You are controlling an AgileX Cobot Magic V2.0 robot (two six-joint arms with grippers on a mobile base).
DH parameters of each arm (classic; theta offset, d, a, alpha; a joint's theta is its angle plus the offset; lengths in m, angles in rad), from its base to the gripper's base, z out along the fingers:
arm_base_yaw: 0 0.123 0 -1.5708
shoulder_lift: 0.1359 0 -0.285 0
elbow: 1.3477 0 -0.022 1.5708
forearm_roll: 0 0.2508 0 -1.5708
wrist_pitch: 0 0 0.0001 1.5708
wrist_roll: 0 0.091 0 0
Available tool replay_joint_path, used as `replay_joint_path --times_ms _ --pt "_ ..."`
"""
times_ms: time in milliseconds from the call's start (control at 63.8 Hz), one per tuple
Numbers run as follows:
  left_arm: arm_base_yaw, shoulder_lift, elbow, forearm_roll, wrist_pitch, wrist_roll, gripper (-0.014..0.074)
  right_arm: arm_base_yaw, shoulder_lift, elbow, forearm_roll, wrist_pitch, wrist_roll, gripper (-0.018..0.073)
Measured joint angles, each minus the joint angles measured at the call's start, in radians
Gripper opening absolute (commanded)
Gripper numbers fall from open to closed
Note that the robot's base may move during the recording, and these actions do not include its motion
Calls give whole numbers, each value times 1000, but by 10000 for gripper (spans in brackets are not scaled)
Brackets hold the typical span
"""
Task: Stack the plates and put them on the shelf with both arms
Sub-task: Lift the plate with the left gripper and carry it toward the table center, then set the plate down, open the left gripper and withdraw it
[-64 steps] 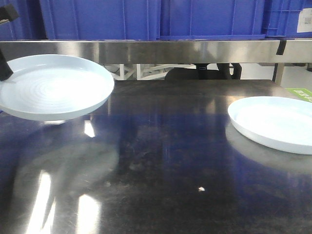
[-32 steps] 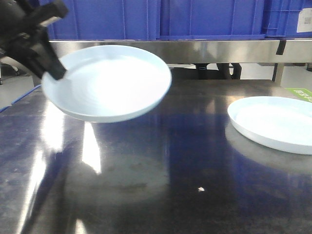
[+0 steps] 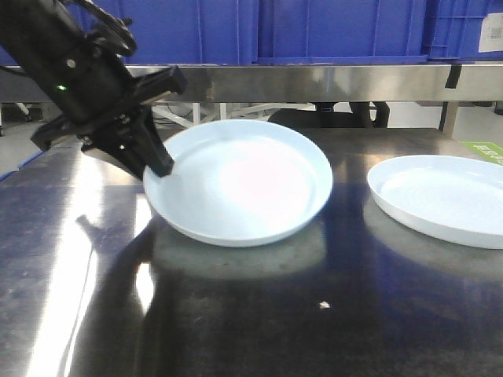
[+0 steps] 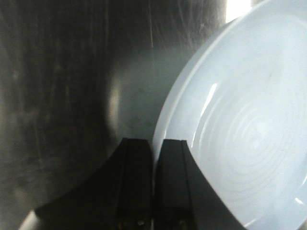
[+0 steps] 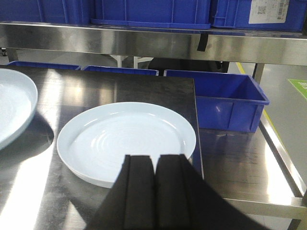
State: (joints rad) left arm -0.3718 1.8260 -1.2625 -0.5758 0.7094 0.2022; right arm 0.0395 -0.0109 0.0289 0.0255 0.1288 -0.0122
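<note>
One pale blue-white plate hangs tilted low over the dark tabletop at centre left, its left rim raised. My left gripper is shut on that rim. In the left wrist view the two black fingers pinch the edge of the plate. The second plate lies flat at the right. In the right wrist view my right gripper is shut and holds nothing, just over the near rim of this plate. The shelf runs as a steel rail across the back.
Blue crates stand on the shelf above the rail. More blue crates sit lower, behind and right of the table. The tabletop's right edge runs close beside the flat plate.
The left arm has carried its plate rightward and down, from the far left to the table's centre left. The right-hand plate has not moved.
</note>
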Motion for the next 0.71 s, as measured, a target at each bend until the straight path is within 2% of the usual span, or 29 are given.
replay_joint_path --times_ms 314,549,706 --pt "-12 27 0 -9 -2 0 91 0 0 0 0 0 0 56" --pt "-12 19 0 -11 -4 0 311 0 0 0 0 0 0 56" --pt "-12 -28 0 -11 -2 0 334 0 0 0 0 0 0 56"
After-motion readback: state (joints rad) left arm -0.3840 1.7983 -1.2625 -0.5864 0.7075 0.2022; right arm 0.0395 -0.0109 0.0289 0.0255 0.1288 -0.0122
